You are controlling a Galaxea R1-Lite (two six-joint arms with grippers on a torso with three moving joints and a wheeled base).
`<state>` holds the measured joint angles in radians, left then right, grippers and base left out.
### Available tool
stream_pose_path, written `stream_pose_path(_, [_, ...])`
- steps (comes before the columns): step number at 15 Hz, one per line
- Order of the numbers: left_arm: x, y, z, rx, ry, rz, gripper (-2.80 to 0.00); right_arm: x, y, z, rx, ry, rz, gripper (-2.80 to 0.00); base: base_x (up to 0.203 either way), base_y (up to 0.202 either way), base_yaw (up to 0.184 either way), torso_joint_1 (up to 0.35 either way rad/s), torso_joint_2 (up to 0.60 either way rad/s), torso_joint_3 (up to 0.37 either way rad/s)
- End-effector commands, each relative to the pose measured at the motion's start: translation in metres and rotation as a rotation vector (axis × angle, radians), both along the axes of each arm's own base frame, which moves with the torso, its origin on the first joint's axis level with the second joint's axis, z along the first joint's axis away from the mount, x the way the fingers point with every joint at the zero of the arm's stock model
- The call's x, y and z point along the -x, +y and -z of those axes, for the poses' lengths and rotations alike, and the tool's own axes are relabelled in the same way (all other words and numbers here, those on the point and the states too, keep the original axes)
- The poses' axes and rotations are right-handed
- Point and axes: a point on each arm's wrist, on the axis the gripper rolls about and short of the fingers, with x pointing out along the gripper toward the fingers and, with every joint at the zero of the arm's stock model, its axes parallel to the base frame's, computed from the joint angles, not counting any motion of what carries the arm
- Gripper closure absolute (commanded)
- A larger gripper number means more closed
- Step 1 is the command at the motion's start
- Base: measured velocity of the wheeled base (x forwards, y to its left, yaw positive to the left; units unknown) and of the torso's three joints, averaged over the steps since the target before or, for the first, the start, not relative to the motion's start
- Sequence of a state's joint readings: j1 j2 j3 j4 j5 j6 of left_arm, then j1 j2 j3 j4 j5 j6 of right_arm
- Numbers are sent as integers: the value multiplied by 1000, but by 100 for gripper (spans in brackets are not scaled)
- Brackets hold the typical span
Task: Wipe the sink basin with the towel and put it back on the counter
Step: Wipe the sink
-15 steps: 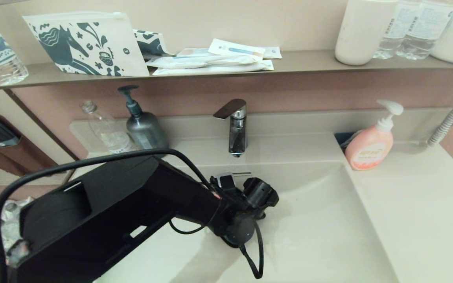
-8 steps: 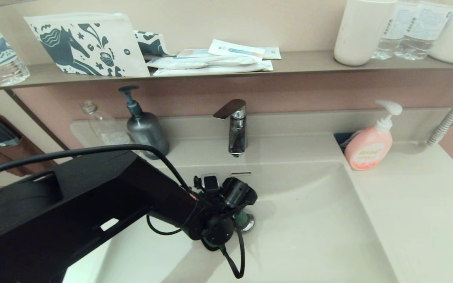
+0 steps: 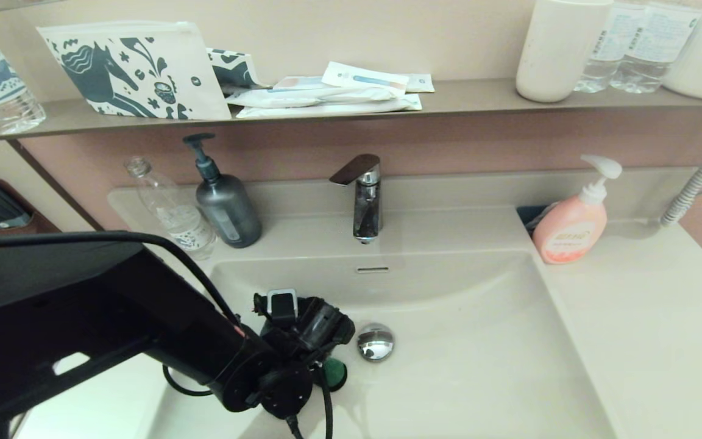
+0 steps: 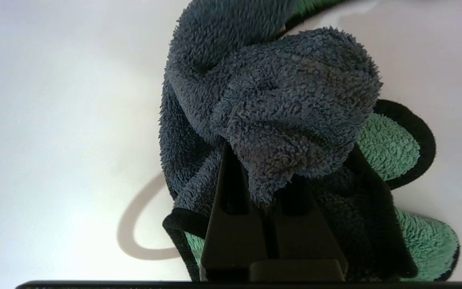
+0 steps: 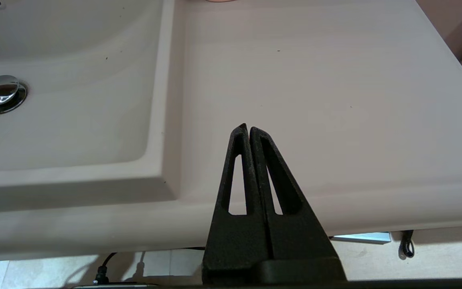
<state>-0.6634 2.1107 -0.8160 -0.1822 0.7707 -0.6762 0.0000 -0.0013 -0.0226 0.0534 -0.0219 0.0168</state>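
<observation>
Left gripper (image 4: 273, 180): down inside the sink basin (image 3: 485, 366), on its left half — fingers clamped on the towel (image 4: 271, 104), which bunches up around and over them.
Towel: pressed against the basin floor under the left gripper, just left of the drain plug (image 3: 375, 341); grey face bundled on top, green underside with black edging spilling out at the sides. From the head view only a small green patch (image 3: 333, 373) shows below the wrist.
Left arm (image 3: 83, 317): reaches in from the lower left, its black cable looping over it and hanging under the wrist.
Right gripper (image 5: 248, 130): hangs at the front edge of the counter (image 5: 315, 100), to the right of the basin — fingers pressed together, holding nothing.
Drain plug: round and chrome, uncovered, apart from the towel.
Faucet (image 3: 363, 195): behind the basin at the middle, above the overflow slot (image 3: 372, 269).
Back left of basin: a grey pump bottle (image 3: 223, 201) beside a clear bottle (image 3: 171, 210).
Back right, on the counter: a pink soap dispenser (image 3: 573, 228).
Wall shelf (image 3: 467, 97): carries a patterned pouch (image 3: 138, 70), flat packets, a white cup and water bottles.
</observation>
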Motion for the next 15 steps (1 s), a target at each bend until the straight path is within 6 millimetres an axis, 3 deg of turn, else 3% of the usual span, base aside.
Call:
stream_pose_path(1, [14,7,0,9,14,-2,0,0,0,0,0,3,0,0,0,0,0,0,0,0])
stream_pose_path(5, [44,8,5,48,55,21,0,0,0,0,0,1,0,0,0,0,0,0,0,0])
stream_pose_path(10, [87,-22,6,78,91,103,0,0,0,0,0,1,1,0,0,0,0,0,0,0])
stream_pose_path(15, [86,-61,-24,160,80,98,0,0,0,0,0,1,0,0,0,0,0,0,0,0])
